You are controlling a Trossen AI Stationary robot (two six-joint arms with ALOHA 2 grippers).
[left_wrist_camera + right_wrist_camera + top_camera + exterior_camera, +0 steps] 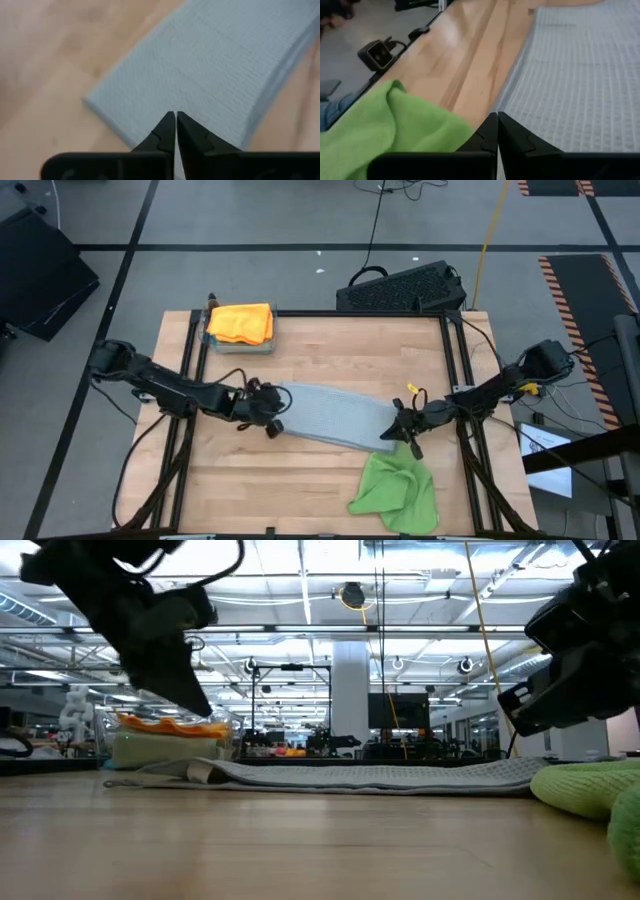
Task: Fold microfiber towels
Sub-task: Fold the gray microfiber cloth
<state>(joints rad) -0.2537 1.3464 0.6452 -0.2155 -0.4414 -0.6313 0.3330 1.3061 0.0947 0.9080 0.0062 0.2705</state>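
Observation:
A light grey microfiber towel [330, 415] lies folded into a long flat strip across the middle of the table. My left gripper [272, 420] is shut and hovers over the strip's left end [125, 105]; the low view shows it raised clear of the cloth. At the strip's right end [530, 100], my right gripper [402, 435] is also shut, with no cloth between its fingers. A bright green towel [395, 490] sits crumpled near the front edge, right of centre. At the far left corner, an orange towel [242, 320] lies folded on top of a pale stack.
A black wedge-shaped case sits just beyond the table's far edge. Dark frame rails [455, 370] run along the table's left and right sides. Bare wood [250, 480] shows at the near left and between the grey strip and the far edge.

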